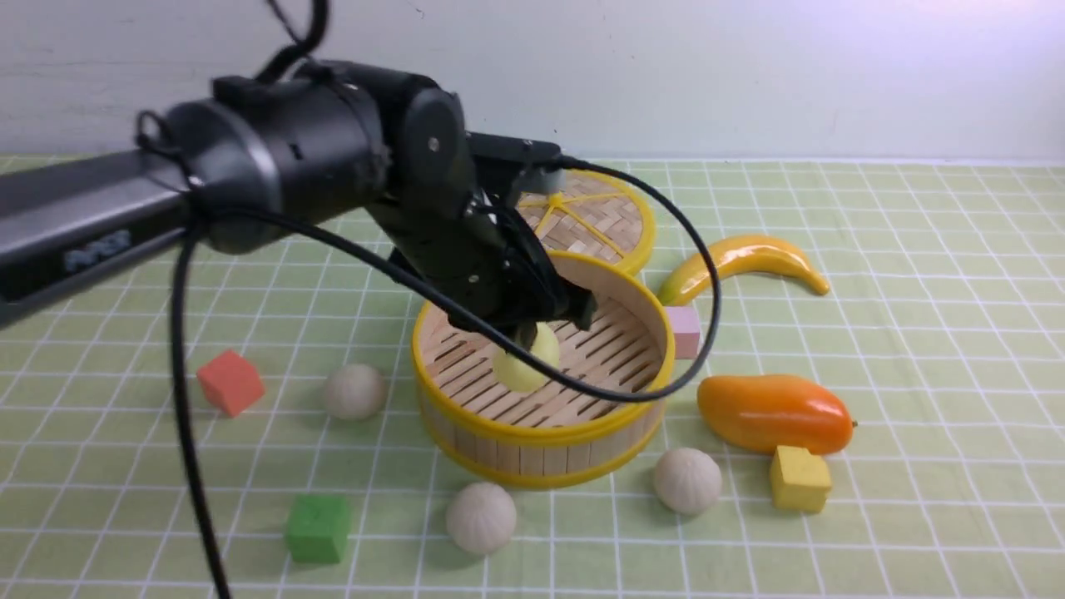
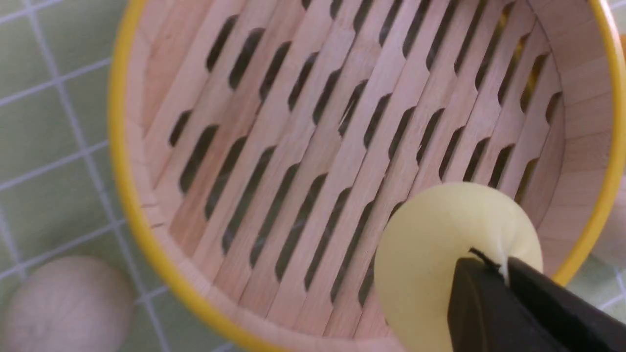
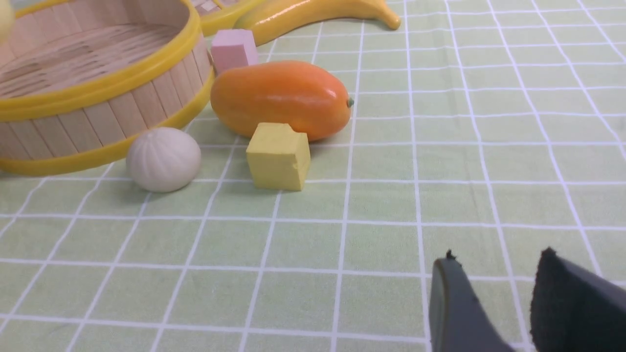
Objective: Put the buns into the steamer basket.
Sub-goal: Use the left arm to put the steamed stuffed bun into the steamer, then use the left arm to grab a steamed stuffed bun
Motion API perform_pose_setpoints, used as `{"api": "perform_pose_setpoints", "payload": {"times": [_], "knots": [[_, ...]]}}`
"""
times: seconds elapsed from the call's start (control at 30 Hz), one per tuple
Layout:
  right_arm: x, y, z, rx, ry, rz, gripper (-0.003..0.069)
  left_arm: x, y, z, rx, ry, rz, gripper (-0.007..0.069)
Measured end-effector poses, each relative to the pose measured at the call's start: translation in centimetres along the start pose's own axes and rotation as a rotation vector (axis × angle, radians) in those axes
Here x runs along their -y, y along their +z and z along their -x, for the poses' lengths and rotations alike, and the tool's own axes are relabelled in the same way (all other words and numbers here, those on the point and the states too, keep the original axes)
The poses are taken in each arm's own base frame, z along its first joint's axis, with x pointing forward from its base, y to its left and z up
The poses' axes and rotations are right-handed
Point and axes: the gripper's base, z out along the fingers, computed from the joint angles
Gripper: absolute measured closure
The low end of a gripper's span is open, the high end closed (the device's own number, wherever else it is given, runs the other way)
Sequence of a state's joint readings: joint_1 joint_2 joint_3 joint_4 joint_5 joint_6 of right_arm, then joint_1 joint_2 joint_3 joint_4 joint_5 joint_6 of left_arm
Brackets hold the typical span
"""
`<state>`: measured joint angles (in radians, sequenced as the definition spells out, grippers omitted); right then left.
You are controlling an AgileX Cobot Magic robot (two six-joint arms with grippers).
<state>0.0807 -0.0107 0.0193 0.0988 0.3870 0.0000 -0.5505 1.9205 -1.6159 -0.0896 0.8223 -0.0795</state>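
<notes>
The steamer basket [image 1: 541,433] stands mid-table. My left gripper [image 1: 532,329] hangs above it and is shut on the smooth pale yellow bun [image 1: 526,366], over the slatted floor. The left wrist view shows the jaws [image 2: 503,266] pinching the yellow bun [image 2: 435,244] near the basket wall [image 2: 122,186]. Three off-white buns [image 1: 354,391] lie on the cloth outside: left of the basket, in front of it [image 1: 481,517] and front right [image 1: 687,480]. My right gripper [image 3: 496,259] is open and empty above the cloth, apart from the front-right bun [image 3: 164,159].
The woven lid [image 1: 586,216] lies behind the basket. A banana [image 1: 740,262], an orange mango [image 1: 774,412], a pink cube [image 1: 684,331] and a yellow cube [image 1: 799,478] sit to the right. A red cube [image 1: 230,382] and a green cube [image 1: 318,527] sit front left.
</notes>
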Motion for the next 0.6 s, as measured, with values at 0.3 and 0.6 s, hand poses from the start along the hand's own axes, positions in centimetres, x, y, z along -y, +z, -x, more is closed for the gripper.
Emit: {"api": "perform_pose_setpoints", "payload": {"times": [0.3,0.6], "knots": [[0.0,0.0,0.0,0.000,0.000,0.000,0.0420,0.0,4.6,0.3,-0.147,0.007,0.014,0.0404],[0.0,0.0,0.0,0.000,0.000,0.000,0.0420,-1.0,-3.9,1.9,-0.113,-0.002,0.116,0.0192]]}}
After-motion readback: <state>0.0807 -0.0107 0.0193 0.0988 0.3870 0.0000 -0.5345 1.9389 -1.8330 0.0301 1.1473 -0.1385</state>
